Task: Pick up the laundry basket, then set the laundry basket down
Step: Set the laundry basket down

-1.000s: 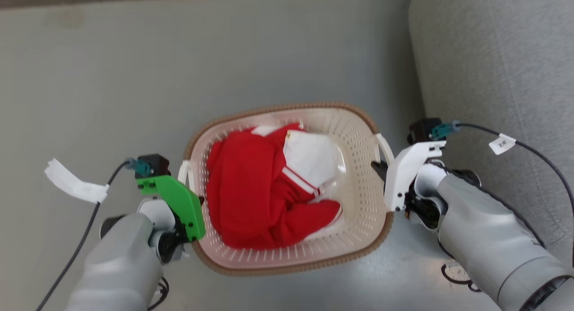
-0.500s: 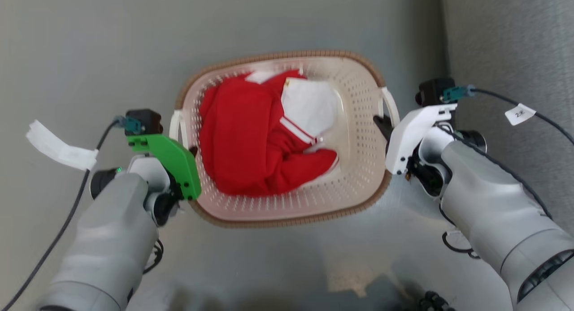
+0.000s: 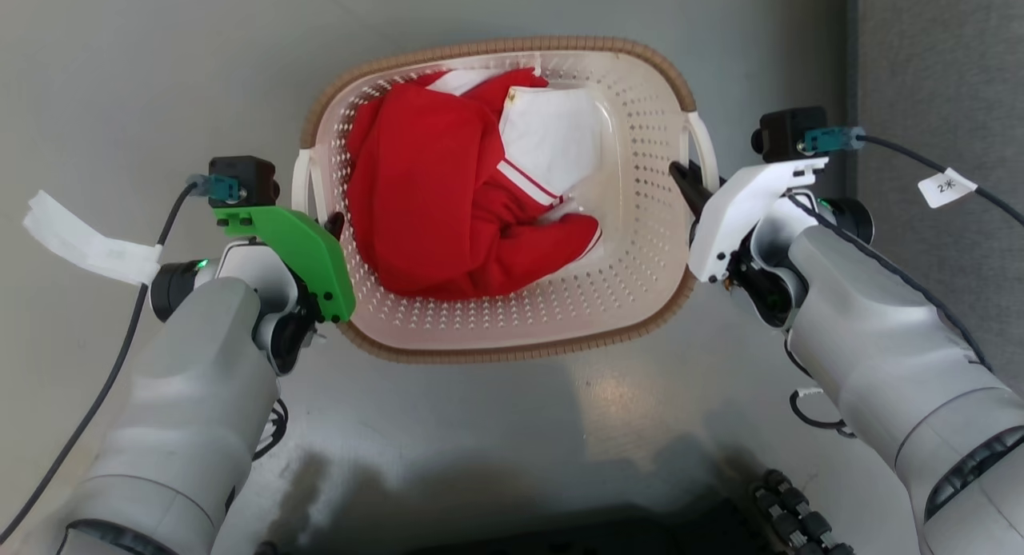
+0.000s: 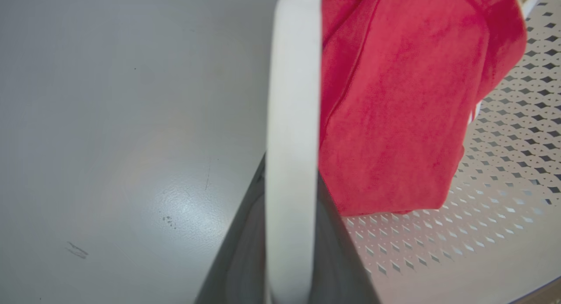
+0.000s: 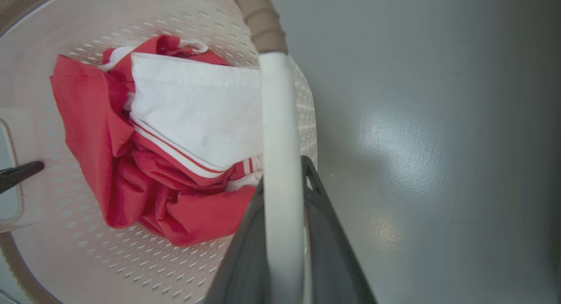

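As we look down, the laundry basket [image 3: 632,275] lies right between our left jaws and our right jaws, with the grey floor [image 3: 160,59] under it. Our left jaws pinch its left white handle [image 4: 291,120]. Our right jaws pinch its right white handle [image 5: 280,164]. Red and white clothes [image 3: 432,195] lie inside.

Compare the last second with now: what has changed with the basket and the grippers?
The whole head view has shifted, so the camera moved; the laundry basket, left gripper and right gripper sit higher in frame, but whether the basket itself travelled up or down cannot be told. Nothing was let go. Both grippers stay closed on its white handles; the red and white clothes lie as before.
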Tool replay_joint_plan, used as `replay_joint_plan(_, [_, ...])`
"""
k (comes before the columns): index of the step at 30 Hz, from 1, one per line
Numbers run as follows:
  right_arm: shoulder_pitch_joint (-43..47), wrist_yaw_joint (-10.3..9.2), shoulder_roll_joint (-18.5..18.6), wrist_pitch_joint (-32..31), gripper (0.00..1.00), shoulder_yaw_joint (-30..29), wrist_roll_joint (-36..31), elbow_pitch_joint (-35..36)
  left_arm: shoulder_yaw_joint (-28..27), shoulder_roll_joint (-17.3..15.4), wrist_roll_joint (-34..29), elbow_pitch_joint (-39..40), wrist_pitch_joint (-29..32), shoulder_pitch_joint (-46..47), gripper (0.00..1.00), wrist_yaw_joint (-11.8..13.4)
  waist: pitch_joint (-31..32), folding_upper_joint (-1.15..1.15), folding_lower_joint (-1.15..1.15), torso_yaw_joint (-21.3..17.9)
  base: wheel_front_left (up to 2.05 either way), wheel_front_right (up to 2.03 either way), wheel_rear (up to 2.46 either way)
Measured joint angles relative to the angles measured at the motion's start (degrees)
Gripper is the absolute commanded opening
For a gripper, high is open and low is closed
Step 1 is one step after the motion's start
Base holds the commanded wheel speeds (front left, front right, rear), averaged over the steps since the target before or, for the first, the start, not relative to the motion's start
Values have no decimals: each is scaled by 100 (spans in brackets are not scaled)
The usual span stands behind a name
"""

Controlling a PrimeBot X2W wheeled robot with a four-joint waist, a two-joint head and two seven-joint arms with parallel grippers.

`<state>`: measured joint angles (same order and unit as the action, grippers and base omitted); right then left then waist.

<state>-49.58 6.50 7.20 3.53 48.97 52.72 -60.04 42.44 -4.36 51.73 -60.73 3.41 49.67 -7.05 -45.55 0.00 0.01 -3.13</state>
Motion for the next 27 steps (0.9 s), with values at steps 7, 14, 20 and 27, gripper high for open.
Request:
replay_joint_plan(7, [-152,1,0,230,0,9,-25,-69,15,27,-8,-45,-205,163,0,0,-340,0,0,36,0,0,0])
replay_joint_plan(14, [-187,3,-21,474,0,18,-27,-161,44,90,-8,-153,-322,217,0,-1,-584,0,0,61,0,0,0])
replay_joint_plan(20, [-201,3,-20,558,0,20,-25,-280,90,124,-8,-177,-402,323,0,-8,-685,0,0,67,0,0,0])
replay_joint_plan(27, [-275,5,-74,591,43,21,36,-385,153,121,-7,-242,-426,358,76,-9,-739,0,0,48,0,0,0])
